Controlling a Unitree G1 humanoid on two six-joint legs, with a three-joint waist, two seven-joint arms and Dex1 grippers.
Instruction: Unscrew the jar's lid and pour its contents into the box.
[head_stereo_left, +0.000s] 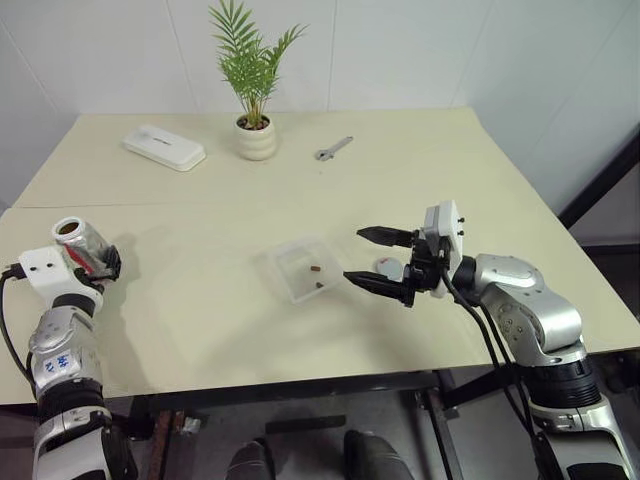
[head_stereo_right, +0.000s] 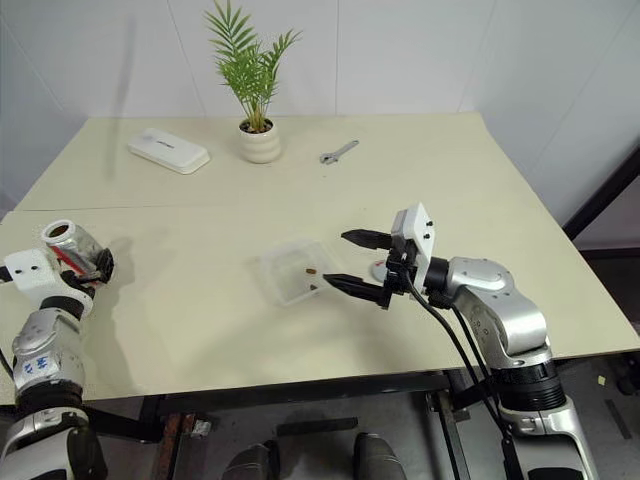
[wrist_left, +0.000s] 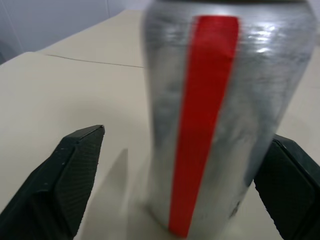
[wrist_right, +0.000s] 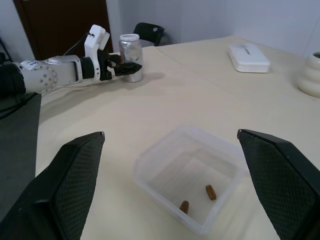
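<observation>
the silvery jar (head_stereo_left: 82, 243) with its red stripe stands uncapped on the table's (head_stereo_left: 420, 180) left edge, between the spread fingers of the left gripper (head_stereo_left: 100, 262), which do not clamp it. two brown pieces (wrist_right: 197, 199) lie in the clear box (head_stereo_left: 300, 268) mid-table. beside it the right gripper (head_stereo_left: 378, 260) hovers wide open and empty, the lid (head_stereo_left: 387, 268) resting just behind it.

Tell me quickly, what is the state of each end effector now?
Left end effector: open, fingers on both sides of the jar standing on the table.
Right end effector: open, empty, beside the box.
</observation>
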